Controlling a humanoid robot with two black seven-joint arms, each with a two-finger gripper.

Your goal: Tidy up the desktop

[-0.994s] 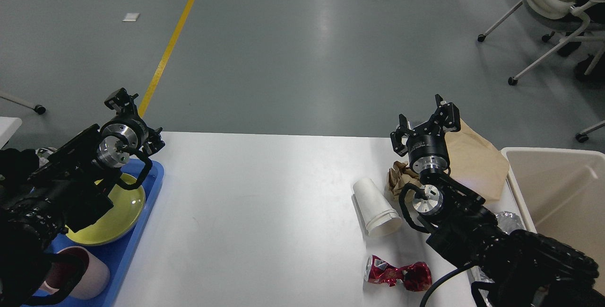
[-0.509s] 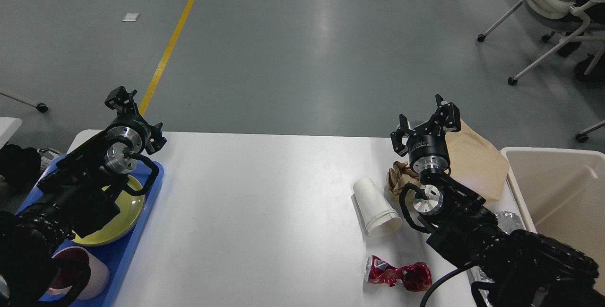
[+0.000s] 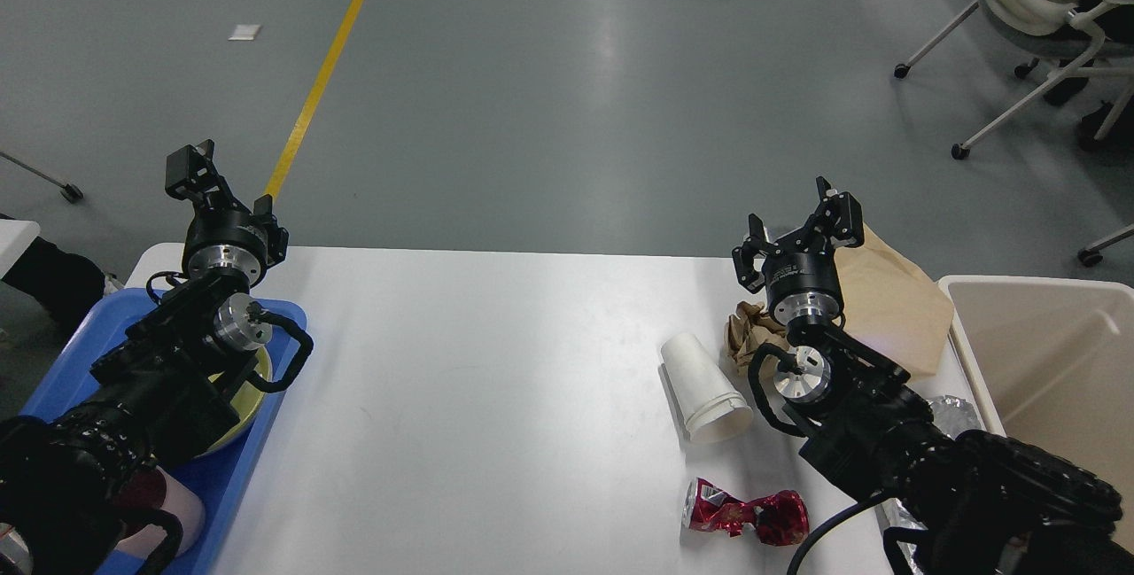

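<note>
Your white surface (image 3: 496, 398) fills the middle of the head view, and the layout tells you how this tidying is meant to run: a blue tray (image 3: 53, 371) sits on its left end for the things worth keeping, and a beige bin (image 3: 979, 353) stands just past its right edge for the rubbish. The tray already carries a yellow-green plate (image 3: 252, 389) and a pink cup (image 3: 182, 504), both partly hidden under your left arm, so that side looks sorted. The left gripper (image 3: 217, 190) is raised above the far left corner with its jaws spread and nothing between them, still rising and turning. All the remaining litter lies on the right half, within reach of the arm nearest the bin: a white paper cup (image 3: 700, 384) on its side with the mouth toward you, a crumpled brown paper wad (image 3: 749, 336) just beside it, a flat brown paper bag (image 3: 895, 300) near the far right corner, a crushed red can (image 3: 744, 515) at the near edge, and a bit of foil (image 3: 961, 411) half hidden against the bin. Your right gripper (image 3: 797, 234) hovers above the wad and bag, jaws spread and empty, apparently poised to choose. I judge the job roughly half done; the wad or cup looks easiest next.
</note>
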